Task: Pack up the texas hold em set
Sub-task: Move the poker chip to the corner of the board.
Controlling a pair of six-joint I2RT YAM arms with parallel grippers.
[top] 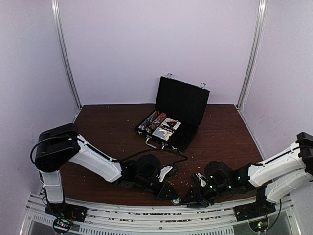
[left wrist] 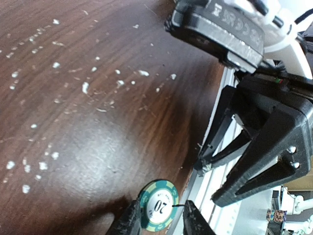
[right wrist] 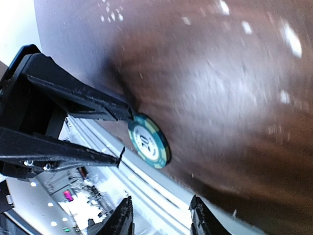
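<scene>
A dark brown wooden desk, flecked with pale crumbs, fills the view from above. At its far middle stands a black rectangular briefcase-style case with silver fittings. The lid is raised upright and its silver handle faces the arms. Inside lie rows of striped poker chips, and beside them, to the right, card decks.

One loose green-and-white poker chip marked "20" lies flat on the desk at the near edge, just beside the silver metal rail and well apart from the case.

The white and black left arm reaches low across the desk toward this chip. In the left wrist view, the left jaws stand narrowly apart with the chip between their tips. The right wrist view shows the chip just at or past those tips, so it does not look clamped.

The right arm comes in from the other side, also low. The right jaws are partly open, holding nothing, and point at the same chip from near it.
</scene>
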